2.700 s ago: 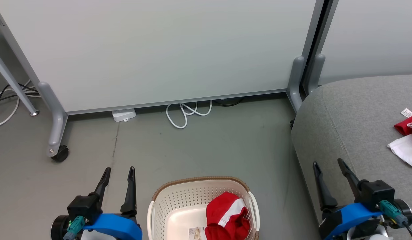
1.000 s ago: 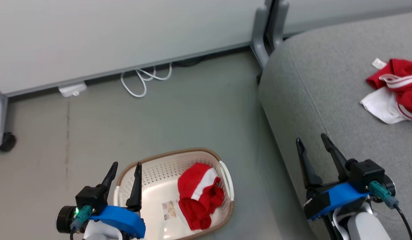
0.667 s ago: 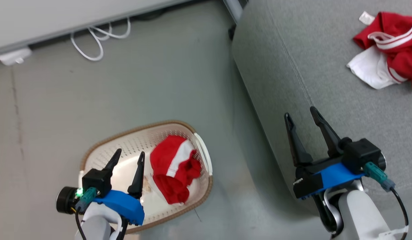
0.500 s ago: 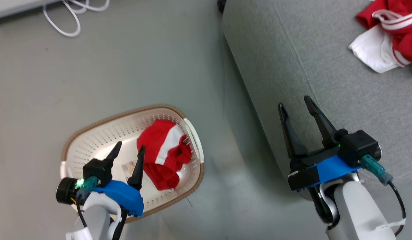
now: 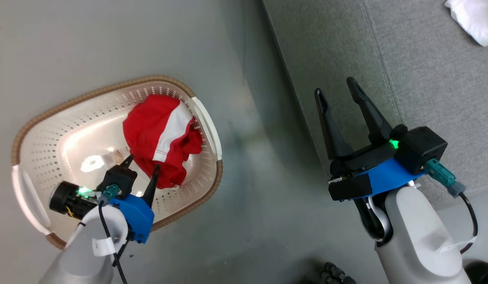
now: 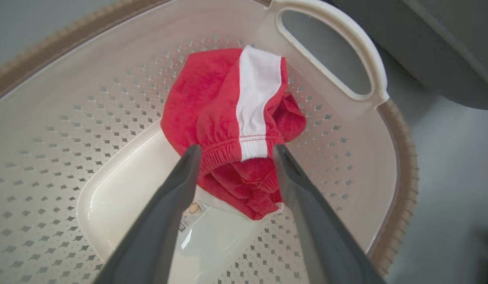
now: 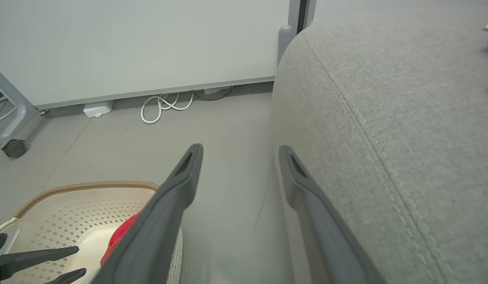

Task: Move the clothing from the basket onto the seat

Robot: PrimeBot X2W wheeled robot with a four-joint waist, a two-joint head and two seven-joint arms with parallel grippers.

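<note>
Left gripper [image 5: 143, 161] spread wide, empty, poised above red garment [image 6: 212, 102] bunched at handle end of laundry basket [image 6: 70, 118]. Descend straight onto elastic waistband fold (thickest bunch), pinch deep, lift clear of rim. Right gripper [image 5: 335, 86] spread, idle beside sofa [image 5: 425, 59].

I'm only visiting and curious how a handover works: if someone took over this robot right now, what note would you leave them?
Left gripper: open and empty, still above the oval cream-white perforated plastic basket, with the crumpled red-and-white garment below and beyond the fingertips. It doesn't touch the garment yet.
Right gripper: open and empty, over the edge of the large light grey fabric sofa.
Done: a white piece of cloth lies on the sofa, probably part of another garment.
Left to do: close on the garment in the basket, lift it and lay it on the sofa.
</note>
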